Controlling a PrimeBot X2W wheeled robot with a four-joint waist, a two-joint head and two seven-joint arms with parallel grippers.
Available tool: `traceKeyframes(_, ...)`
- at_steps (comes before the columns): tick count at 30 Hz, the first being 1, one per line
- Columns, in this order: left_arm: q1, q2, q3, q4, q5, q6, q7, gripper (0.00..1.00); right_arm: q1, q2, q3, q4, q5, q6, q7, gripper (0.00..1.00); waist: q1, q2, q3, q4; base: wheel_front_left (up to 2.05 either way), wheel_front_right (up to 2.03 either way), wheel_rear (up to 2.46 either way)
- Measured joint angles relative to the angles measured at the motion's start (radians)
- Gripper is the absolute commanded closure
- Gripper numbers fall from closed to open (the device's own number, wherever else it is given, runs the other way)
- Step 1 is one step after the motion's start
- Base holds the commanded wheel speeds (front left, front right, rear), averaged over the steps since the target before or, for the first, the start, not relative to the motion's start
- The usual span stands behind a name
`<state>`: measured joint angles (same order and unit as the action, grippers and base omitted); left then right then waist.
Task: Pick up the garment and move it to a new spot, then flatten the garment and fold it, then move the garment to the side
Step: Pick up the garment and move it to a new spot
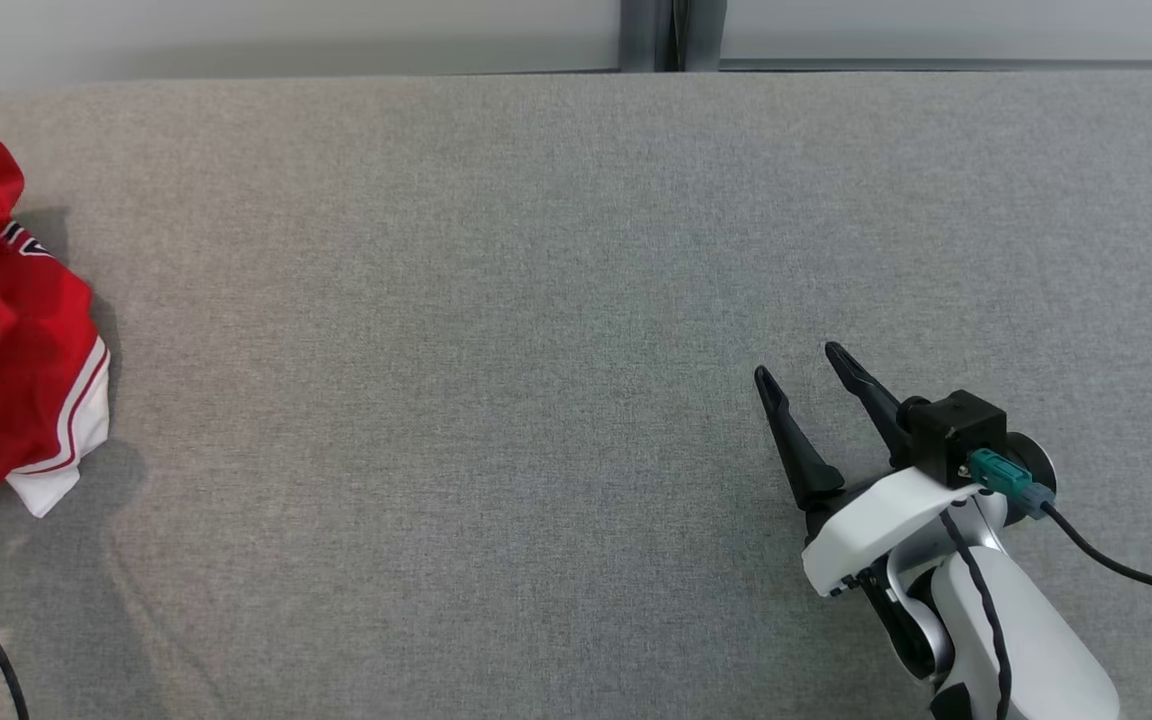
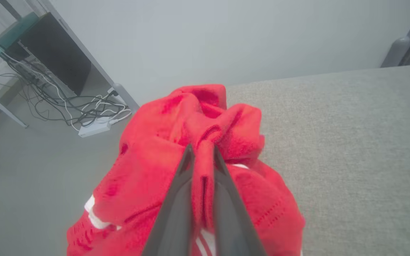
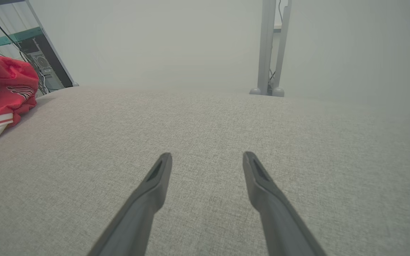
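Covering most of the head view: grey fabric surface (image 1: 576, 250), flat. Red garment (image 1: 26, 330) with white trim sits bunched at the surface's far left edge. Left gripper (image 2: 202, 151) is on the garment: its two dark fingers (image 2: 176, 206) are pressed nearly together with a raised fold of red cloth pinched between them. Tips sit at the top of the heap, and the rest of the fabric spills out to either side and below the fingers. Can't tell whether the heap is lifted or resting on the surface. Right gripper (image 1: 796, 362) is at lower right over bare surface, fingers spread wide, nothing between them. Garment lies well apart from it, far to its left in its wrist view. Floor beyond the garment: tangle of cables (image 2: 66, 106), white power strip (image 2: 94, 129).
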<state>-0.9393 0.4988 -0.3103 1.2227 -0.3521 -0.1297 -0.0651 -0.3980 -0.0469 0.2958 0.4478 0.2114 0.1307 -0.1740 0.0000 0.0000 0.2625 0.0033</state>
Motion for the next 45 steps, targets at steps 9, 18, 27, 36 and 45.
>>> traceKeyframes(9, -0.041, -0.028, -0.082, -0.105, 0.007, 0.0, -0.131, 1.0, 0.008, -0.001, 0.012, 0.029, 0.034, 0.0, -0.021, 0.0, 0.0, 0.0, -0.062, 0.009, 0.0, 0.0, 0.0)
traceKeyframes(18, -0.07, -0.056, -0.181, -0.255, -0.01, 0.0, -0.151, 1.0, 0.014, 0.0, 0.017, 0.054, 0.064, 0.0, -0.042, 0.0, 0.0, 0.0, -0.096, -0.007, 0.0, 0.0, 0.0)
traceKeyframes(27, -0.067, -0.082, -0.275, -0.474, -0.033, 0.0, -0.118, 1.0, 0.014, 0.0, 0.017, 0.077, 0.092, 0.0, -0.064, 0.0, 0.0, 0.0, -0.114, -0.046, 0.0, 0.0, 0.0)
traceKeyframes(36, 0.017, -0.117, -0.326, -0.723, -0.047, 0.017, -0.047, 1.0, 0.013, 0.0, 0.01, 0.093, 0.102, 0.0, -0.076, 0.0, 0.0, 0.0, -0.12, -0.095, 0.0, 0.0, 0.0)
traceKeyframes(45, 0.16, -0.17, -0.383, -0.904, -0.073, 0.056, -0.006, 1.0, 0.012, 0.0, -0.002, 0.1, 0.102, 0.0, -0.082, 0.0, 0.0, 0.0, -0.114, -0.13, 0.0, 0.0, 0.0)
